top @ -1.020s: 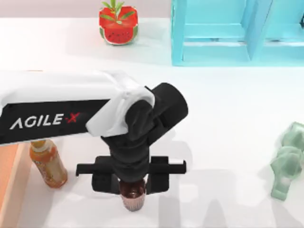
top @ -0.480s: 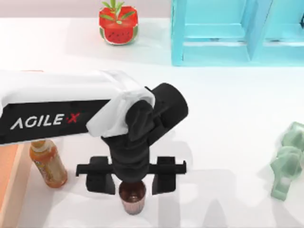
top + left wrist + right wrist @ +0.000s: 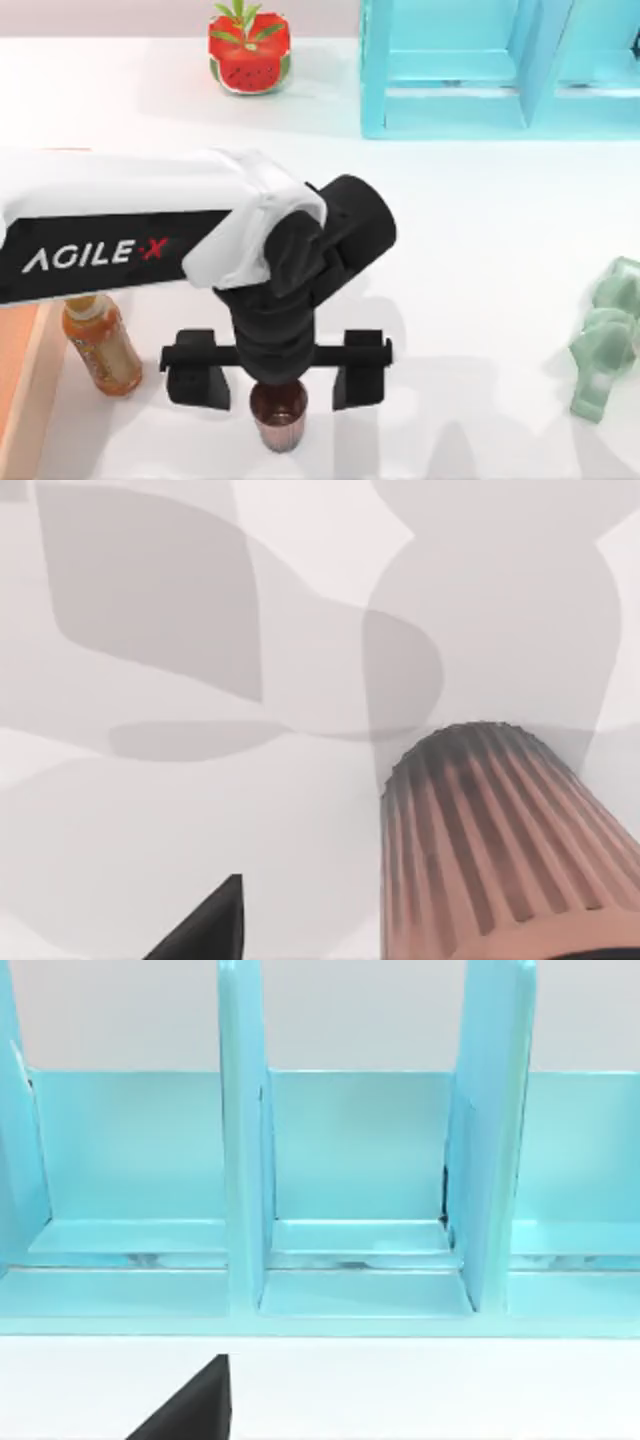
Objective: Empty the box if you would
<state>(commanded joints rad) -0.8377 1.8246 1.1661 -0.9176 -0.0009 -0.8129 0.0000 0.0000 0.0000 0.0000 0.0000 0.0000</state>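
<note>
Ribbed brown cup (image 3: 278, 416): one
Orange bottle (image 3: 100, 345): one
Watermelon planter (image 3: 249, 48): one
Pale green bottle (image 3: 604, 350): one
Turquoise shelf unit (image 3: 470, 110): one
Wooden box (image 3: 18, 365): one
Arm (image 3: 150, 235): one

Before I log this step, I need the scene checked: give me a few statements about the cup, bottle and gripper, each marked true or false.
1. The left gripper is open, its fingers apart on either side of the brown ribbed cup. True.
2. The cup lies on its side. False: it stands upright on the white table.
3. The orange bottle stands beside the box at the table's left edge. True.
4. The watermelon pot is inside the blue shelf. False: it stands on the table, left of the shelf.
5. A pale green object lies near the table's left edge. False: it is at the right.
</note>
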